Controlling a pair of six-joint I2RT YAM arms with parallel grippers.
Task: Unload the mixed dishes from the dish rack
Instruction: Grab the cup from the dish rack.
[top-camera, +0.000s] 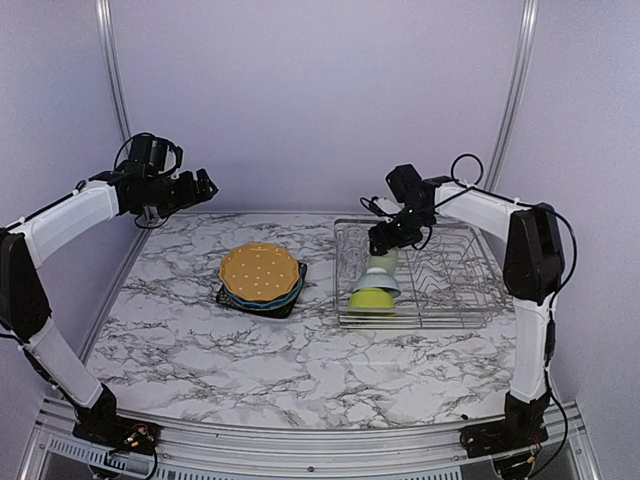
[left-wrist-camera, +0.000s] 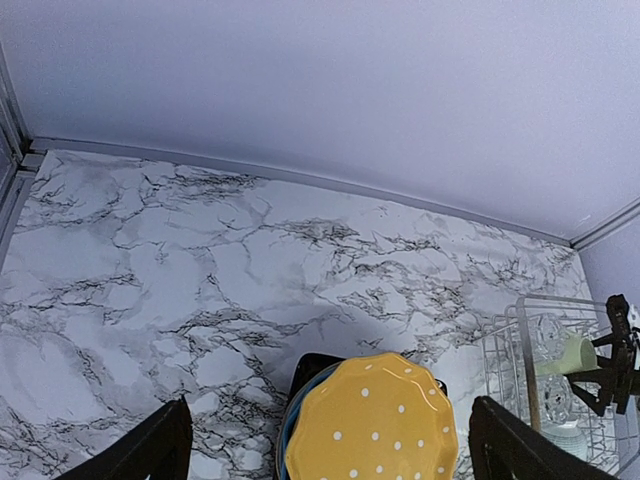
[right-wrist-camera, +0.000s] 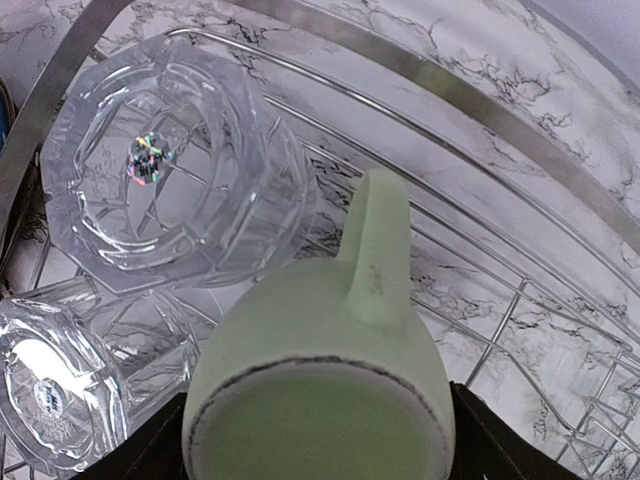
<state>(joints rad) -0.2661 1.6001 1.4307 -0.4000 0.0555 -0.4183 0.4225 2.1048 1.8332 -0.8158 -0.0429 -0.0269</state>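
Straddling pale green matte mug (right-wrist-camera: 320, 340), right gripper (top-camera: 386, 248) has jaws spread either side of body (can't tell if pinching yet). Mug sits inverted in silver wire dish rack (right-wrist-camera: 480, 90), left end: base up, long axis approx upright, handle pointing away. Rigid, smooth, prob. slippery and chippable, so grip across body. Clear faceted glass (right-wrist-camera: 160, 170) just beside. Left gripper (top-camera: 205, 185) wide open, holding nothing, far left.
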